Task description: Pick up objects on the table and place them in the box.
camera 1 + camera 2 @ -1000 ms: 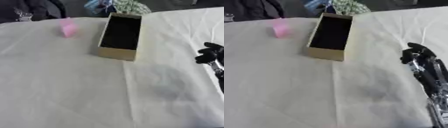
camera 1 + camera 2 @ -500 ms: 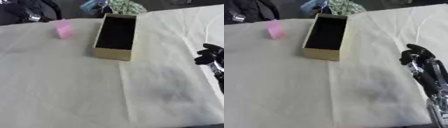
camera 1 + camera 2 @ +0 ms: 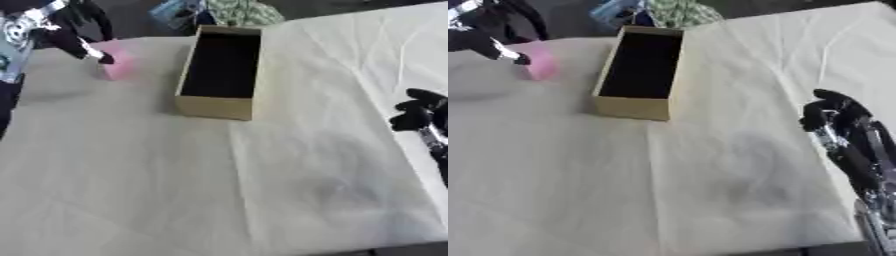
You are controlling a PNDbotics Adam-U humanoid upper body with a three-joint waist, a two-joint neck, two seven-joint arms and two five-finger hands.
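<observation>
Pink object [image 3: 118, 64], far left of the open cardboard box [image 3: 219, 75]; left hand [image 3: 83, 47] reaching it, grip unreadable. Right hand [image 3: 833, 112], fingers curled, empty, idle at right, clear of the box.

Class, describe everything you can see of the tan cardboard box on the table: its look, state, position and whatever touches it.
The tan cardboard box is long, rectangular and open-topped, with a dark interior that looks empty. It sits flat on the white cloth-covered table, its long side running away from the camera, slightly angled. A pink block lies apart to its left, where the left robot hand reaches. The right robot hand, fingers curled, hangs apart to its right. Nothing but the cloth touches it.
</observation>
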